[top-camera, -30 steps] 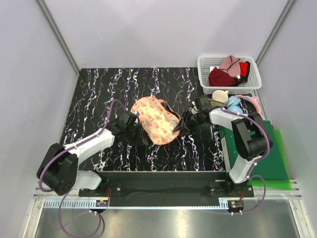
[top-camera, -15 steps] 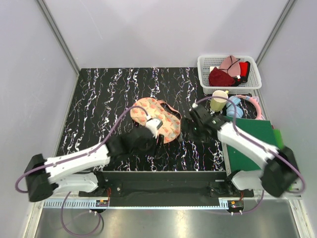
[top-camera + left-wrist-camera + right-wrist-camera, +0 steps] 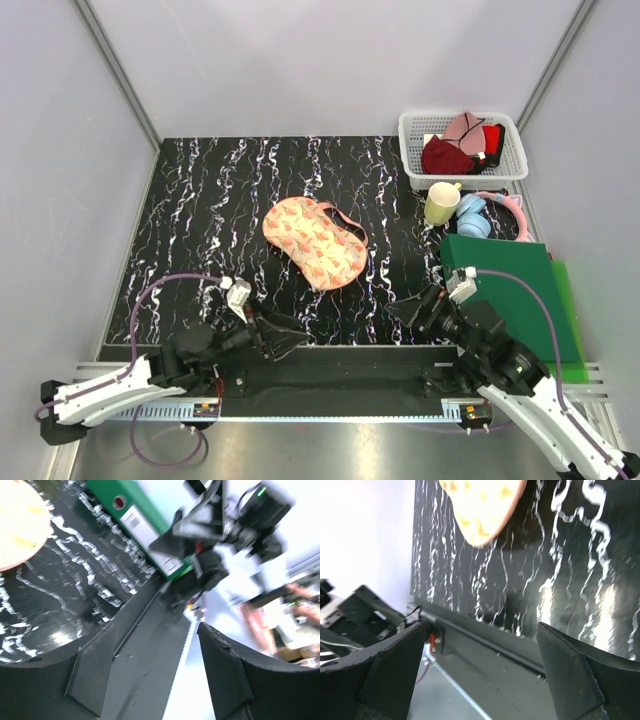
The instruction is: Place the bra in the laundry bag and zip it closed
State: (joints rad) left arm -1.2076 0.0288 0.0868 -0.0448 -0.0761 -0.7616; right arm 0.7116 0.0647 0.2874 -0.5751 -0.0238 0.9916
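top view only: whole laundry bag point(image 3: 313, 243) closed, centre | wrist views: left end effector point(image 3: 156, 630), right end effector point(image 3: 480, 625) both gaping, empty

Top cam: bright, even overhead light, sharp, soft shadows.
L wrist: heavy motion blur; laundry bag point(image 3: 17, 525) blown out.
R wrist: blurry; glare patches on table point(image 3: 606, 597).

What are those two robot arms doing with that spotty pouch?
Nothing is being held right now. The peach, orange-speckled fabric laundry bag lies closed in the middle of the black marbled table. Both arms sit low at the near edge, the left gripper and the right gripper open and empty.
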